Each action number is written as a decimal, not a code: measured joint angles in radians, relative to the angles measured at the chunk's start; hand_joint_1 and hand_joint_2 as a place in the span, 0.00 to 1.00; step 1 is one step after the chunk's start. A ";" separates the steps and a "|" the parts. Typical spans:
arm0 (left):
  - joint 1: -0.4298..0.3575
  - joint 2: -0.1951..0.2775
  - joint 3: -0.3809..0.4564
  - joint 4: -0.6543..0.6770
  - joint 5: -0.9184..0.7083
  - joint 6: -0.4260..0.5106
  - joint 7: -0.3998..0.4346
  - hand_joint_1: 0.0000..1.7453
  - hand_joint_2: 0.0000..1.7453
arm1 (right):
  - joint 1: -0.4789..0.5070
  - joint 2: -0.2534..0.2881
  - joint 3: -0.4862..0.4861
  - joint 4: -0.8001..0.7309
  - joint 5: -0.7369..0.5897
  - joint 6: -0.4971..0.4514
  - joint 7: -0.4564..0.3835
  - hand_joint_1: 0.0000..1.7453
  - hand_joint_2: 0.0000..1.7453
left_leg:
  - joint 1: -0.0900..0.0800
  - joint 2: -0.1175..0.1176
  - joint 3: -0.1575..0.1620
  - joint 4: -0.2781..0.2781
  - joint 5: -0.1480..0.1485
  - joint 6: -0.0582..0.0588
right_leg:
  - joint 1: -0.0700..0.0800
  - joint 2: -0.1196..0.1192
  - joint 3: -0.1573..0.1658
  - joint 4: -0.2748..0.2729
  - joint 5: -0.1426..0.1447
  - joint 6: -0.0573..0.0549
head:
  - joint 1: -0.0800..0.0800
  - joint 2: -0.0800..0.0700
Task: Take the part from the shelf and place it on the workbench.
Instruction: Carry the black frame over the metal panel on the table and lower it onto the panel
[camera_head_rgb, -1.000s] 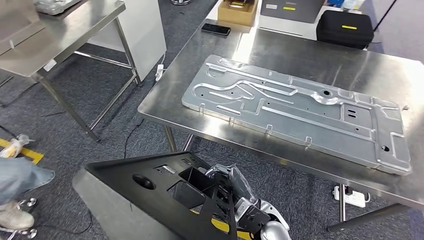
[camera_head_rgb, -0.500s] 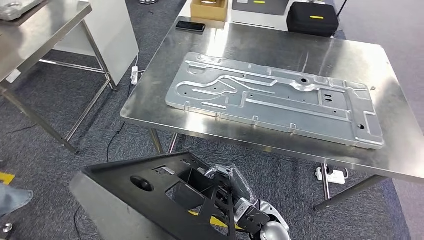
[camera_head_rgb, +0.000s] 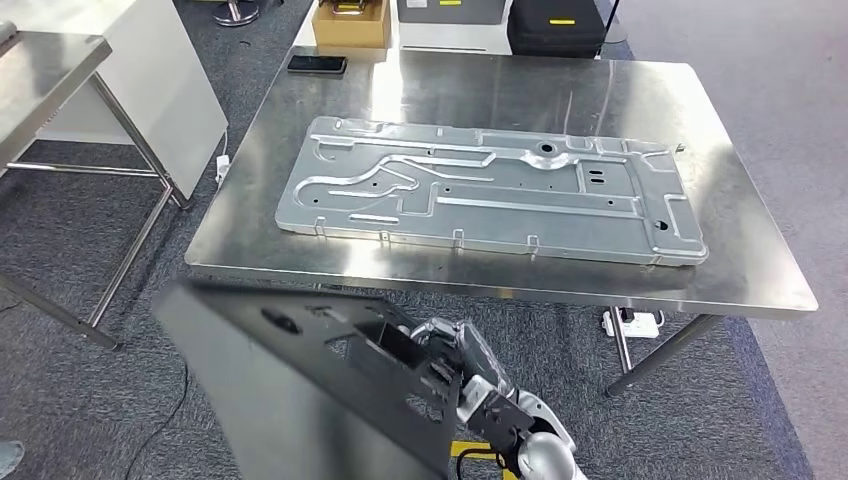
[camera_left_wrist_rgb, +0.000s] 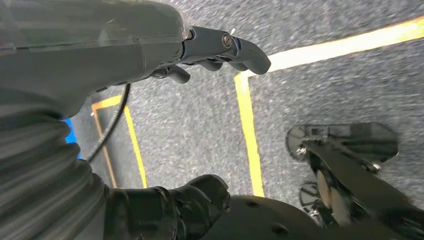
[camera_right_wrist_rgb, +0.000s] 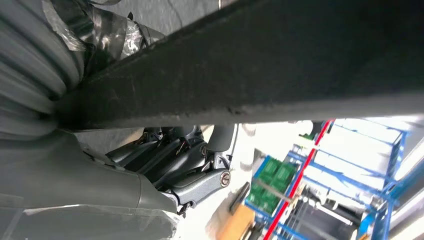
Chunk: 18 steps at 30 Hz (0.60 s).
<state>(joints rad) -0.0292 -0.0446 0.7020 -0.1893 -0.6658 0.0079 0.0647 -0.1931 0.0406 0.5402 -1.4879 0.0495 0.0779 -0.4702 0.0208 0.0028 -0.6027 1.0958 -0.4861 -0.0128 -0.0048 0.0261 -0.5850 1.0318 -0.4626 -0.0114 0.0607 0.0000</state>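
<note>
The right hand (camera_head_rgb: 470, 385) grips the black part (camera_head_rgb: 300, 390) by its edge, fingers curled through a cutout; the part extends leftward from it.

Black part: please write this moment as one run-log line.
stage: carrying | black part: held by right robot hand, not yet on workbench | workbench: holds silver panel

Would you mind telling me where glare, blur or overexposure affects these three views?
Head view: ceiling light glares off the steel workbench, and the black part held by the right robot hand is motion-smeared. Left wrist view: the carpet and yellow floor tape are slightly blurred. Right wrist view: the bright background is blown out white, and the part's edge is soft.
</note>
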 joint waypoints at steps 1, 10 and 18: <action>-0.001 0.000 0.000 0.000 -0.003 -0.001 -0.001 0.00 1.00 | -0.016 0.004 0.000 0.010 -0.001 -0.006 0.008 1.00 1.00 | 0.000 -0.003 0.012 -0.033 0.009 0.004 | 0.001 0.003 -0.005 0.008 -0.004 0.006 | 0.000 0.000; -0.010 0.002 0.001 0.000 -0.055 -0.020 -0.004 0.00 1.00 | -0.223 0.059 0.000 0.162 0.045 -0.104 0.084 1.00 1.00 | 0.001 0.007 0.011 -0.053 0.018 0.046 | -0.005 -0.017 -0.135 0.271 -0.129 0.042 | 0.001 0.000; -0.020 0.000 0.001 0.000 -0.103 -0.036 -0.006 0.00 1.00 | -0.449 0.131 0.005 0.370 0.226 -0.289 0.129 1.00 1.00 | -0.002 0.009 0.010 -0.058 0.021 0.025 | 0.014 -0.025 -0.030 0.013 0.009 0.001 | 0.000 0.000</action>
<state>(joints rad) -0.0489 -0.0451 0.7027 -0.1892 -0.7693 -0.0284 0.0582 -0.6424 0.1712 0.5449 -1.1183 0.2752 -0.2108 -0.3416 0.0189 0.0122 -0.5923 1.0377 -0.4653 0.0124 0.0088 0.0006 -0.6154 1.0449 -0.4539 -0.0102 0.0606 0.0000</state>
